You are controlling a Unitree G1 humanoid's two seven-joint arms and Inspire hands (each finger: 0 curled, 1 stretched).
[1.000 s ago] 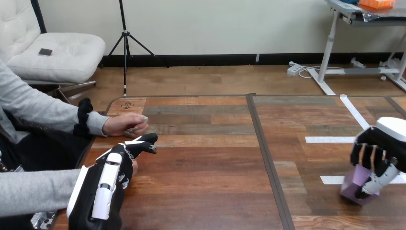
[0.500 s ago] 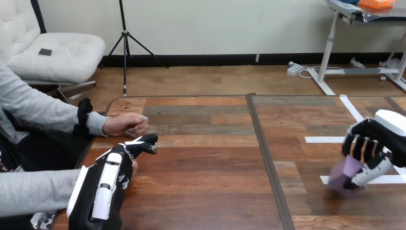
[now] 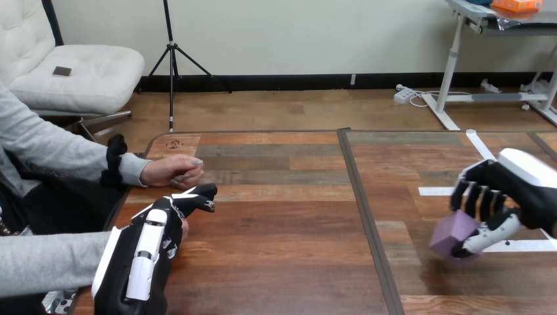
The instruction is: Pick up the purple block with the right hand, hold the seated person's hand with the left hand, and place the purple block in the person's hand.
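My right hand (image 3: 509, 190) is at the right of the table, fingers and thumb curled round the purple block (image 3: 452, 233). The block hangs tilted just above the wood. My left hand (image 3: 152, 246) lies at the table's near left edge, on top of the person's hand at the view's lower left (image 3: 184, 229). Only a sliver of that hand shows under it, and I cannot tell whether it is held. The person's other hand (image 3: 172, 172) rests loosely closed on the table a little beyond, apart from my left hand.
White tape strips (image 3: 441, 191) mark the right half of the table, under and behind the block. A dark seam (image 3: 368, 216) runs front to back between the two tabletops. Bare wood lies between my two hands.
My right hand has lifted the purple block off the table and carried it leftward, tilting it. My left hand and both of the person's hands have stayed put.
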